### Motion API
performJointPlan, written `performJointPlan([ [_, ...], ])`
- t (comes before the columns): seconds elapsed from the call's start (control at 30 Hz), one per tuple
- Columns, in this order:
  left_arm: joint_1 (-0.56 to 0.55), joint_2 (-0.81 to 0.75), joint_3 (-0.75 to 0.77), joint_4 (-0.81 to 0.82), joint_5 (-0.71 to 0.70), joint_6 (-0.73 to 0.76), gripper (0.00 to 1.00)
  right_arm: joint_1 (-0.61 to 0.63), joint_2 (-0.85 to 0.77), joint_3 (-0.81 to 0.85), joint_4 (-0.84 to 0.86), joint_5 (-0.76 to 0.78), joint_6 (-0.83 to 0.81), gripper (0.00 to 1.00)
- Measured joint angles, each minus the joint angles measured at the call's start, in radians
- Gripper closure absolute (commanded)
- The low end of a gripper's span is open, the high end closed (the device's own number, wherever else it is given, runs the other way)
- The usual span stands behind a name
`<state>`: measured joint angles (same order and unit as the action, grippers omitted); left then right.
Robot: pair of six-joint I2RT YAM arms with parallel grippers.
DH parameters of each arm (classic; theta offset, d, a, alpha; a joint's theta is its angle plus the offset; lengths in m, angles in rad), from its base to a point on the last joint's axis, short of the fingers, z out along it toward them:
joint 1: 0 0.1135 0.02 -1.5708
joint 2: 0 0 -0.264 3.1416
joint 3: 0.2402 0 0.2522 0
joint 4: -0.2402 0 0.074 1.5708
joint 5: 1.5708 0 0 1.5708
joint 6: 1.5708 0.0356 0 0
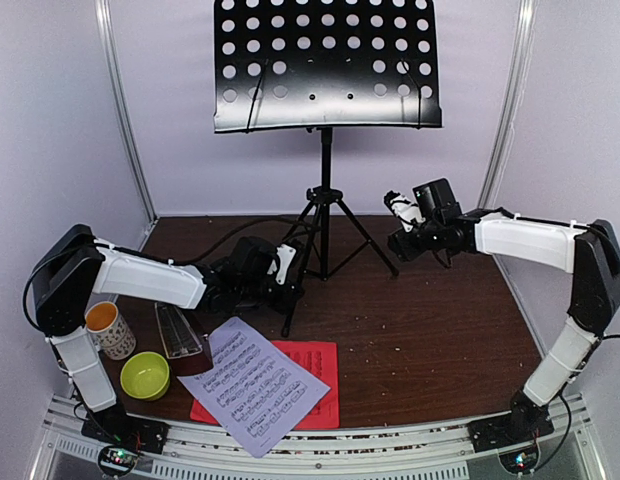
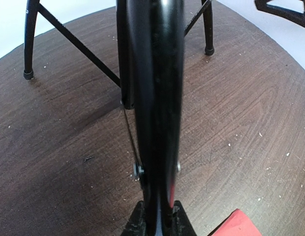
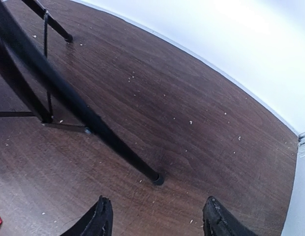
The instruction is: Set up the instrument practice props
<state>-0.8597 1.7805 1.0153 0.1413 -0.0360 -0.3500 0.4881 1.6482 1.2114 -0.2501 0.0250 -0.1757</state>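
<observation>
The left end effector is clenched on a leg of the stand. In the left wrist view its fingers press the black tube from both sides, and the tube runs up the middle of the view. This is the leg that slants toward the near left. The other two feet rest farther back on the bench. Whether the gripped leg's foot touches the wood cannot be told. A corner of the red sheet shows near these fingers in the wrist view.

The right end effector is released, its fingers spread wide with nothing between them. It hangs to the right of the stand, apart from it. Its camera looks down on the foot of the stand's right leg, which sits on the wood ahead of the fingertips.

The stand is upright at the back middle of the bench, with its perforated desk high and facing the arms.

The red sheet lies flat at the near edge. The white sheet lies askew over its left part, with its near corner reaching past the bench edge. The metronome stands just left of the white sheet's far corner, close under the left arm. Left of it are the mug and, nearer, the bowl, both by the left arm's base.
</observation>
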Motion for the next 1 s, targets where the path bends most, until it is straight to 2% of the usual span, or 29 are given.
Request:
performJointPlan([
  [0.43,0.024,-0.048,-0.039,-0.033,0.029,0.065,1.0,0.056,-0.209,-0.198,0.013,-0.145,0.133,0.38],
  [0.67,0.046,-0.079,-0.062,-0.061,0.06,0.098,1.0,0.09,-0.299,-0.282,0.017,-0.229,0.208,0.43],
  [0.77,0.049,-0.079,-0.062,-0.061,0.067,0.101,0.9,0.129,-0.304,-0.304,0.016,-0.267,0.252,0.48],
  [0.83,0.05,-0.079,-0.062,-0.061,0.07,0.102,0.74,0.164,-0.303,-0.322,0.016,-0.309,0.291,0.48],
  [0.9,0.05,-0.079,-0.062,-0.066,0.074,0.114,0.63,0.197,-0.298,-0.347,0.026,-0.359,0.343,0.49],
  [1.0,0.049,-0.089,-0.074,-0.093,0.08,0.132,0.55,0.24,-0.276,-0.398,0.053,-0.422,0.435,0.49],
])
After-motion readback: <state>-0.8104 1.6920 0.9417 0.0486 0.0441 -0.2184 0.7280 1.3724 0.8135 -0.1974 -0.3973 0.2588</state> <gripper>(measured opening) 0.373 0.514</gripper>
